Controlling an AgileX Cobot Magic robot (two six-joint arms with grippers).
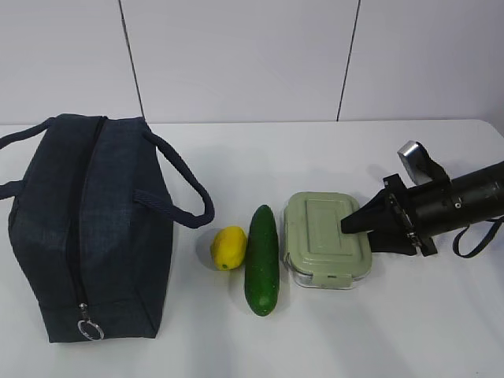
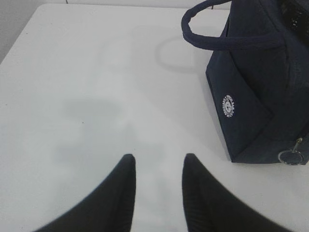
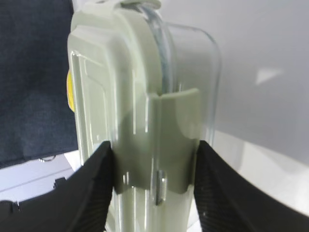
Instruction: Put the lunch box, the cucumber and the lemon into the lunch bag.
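Your right hand point(image 3: 152, 186) grips the lunch box point(image 1: 324, 241) at its right end, beside the cucumber point(image 1: 262, 259) on the surface point(image 1: 236, 157). Your left hand point(image 2: 158, 166) hangs part open, holding nothing.

One lunch bag point(image 1: 87, 228), dark navy, closed by one zipper with one metal ring pull point(image 1: 90, 329), and carrying two strap handles, one on each long side. To the right of the bag, in a row: one lemon point(image 1: 227, 247), one cucumber point(image 1: 263, 260), one lunch box point(image 1: 325, 239) with one pale green lid. Two grippers: the right gripper point(image 1: 352, 226) at the lunch box's right end, the left gripper point(image 2: 158, 193) beside the bag.
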